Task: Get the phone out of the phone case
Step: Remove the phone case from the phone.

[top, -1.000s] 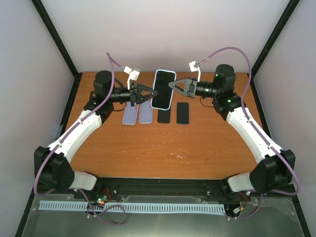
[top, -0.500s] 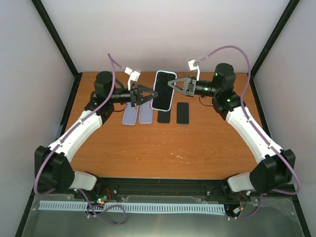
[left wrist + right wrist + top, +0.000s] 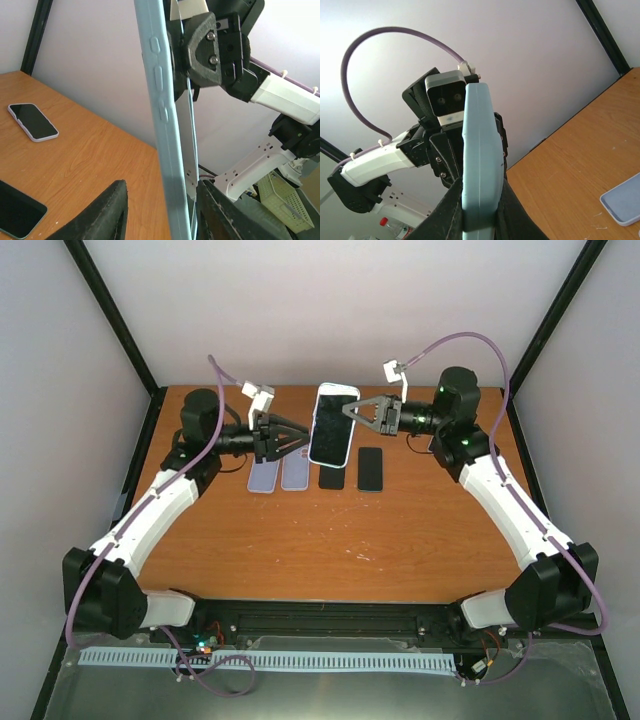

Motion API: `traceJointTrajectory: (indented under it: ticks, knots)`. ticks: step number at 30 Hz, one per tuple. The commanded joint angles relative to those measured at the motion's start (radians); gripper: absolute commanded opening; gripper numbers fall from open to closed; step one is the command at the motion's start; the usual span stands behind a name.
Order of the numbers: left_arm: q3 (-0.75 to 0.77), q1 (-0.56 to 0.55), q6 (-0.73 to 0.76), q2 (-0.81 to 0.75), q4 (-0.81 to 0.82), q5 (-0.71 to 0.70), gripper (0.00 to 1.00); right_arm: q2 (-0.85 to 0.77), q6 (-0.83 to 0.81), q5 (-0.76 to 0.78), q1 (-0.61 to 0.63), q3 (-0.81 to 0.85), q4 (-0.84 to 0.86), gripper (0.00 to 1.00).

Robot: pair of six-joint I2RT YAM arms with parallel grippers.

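Over the orange-brown wooden surface (image 3: 300,540), the black-screened phone (image 3: 331,423) in its pale blue plastic case (image 3: 165,125) is now held aloft by our right hand (image 3: 347,412) alone, freshly clamped on its edge. Our left hand (image 3: 304,437) has let go, fingers apart, so we judge it free to regrip and peel the case.

You can see a brown wooden table (image 3: 330,540). On it two light blue flat pieces (image 3: 263,476) lie side by side, with two dark phones (image 3: 370,469) just beside them.

The wooden surface (image 3: 330,540) carries one row in the upper middle of the frame: two lilac pieces (image 3: 263,480) (cases or face-down phones, unclear), then two dark phones (image 3: 371,469).
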Motion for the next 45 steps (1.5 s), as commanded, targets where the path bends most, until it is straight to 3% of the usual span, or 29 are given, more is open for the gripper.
traceJointTrajectory:
  ticks: [1,13,26,45]
  knots:
    - [-0.01,0.016,0.122,-0.058,-0.057,0.087,0.41,-0.04,0.087,-0.065,-0.018,0.014,0.133,0.03]
    - [-0.049,0.007,0.197,-0.098,-0.106,0.148,0.43,-0.064,0.172,-0.11,-0.022,-0.01,0.221,0.03]
    - [-0.007,-0.046,0.185,-0.066,-0.099,0.122,0.44,-0.064,0.122,-0.097,-0.022,-0.005,0.177,0.03]
    - [-0.012,-0.042,0.189,-0.033,-0.124,-0.012,0.16,-0.085,0.201,-0.127,-0.019,-0.038,0.274,0.03]
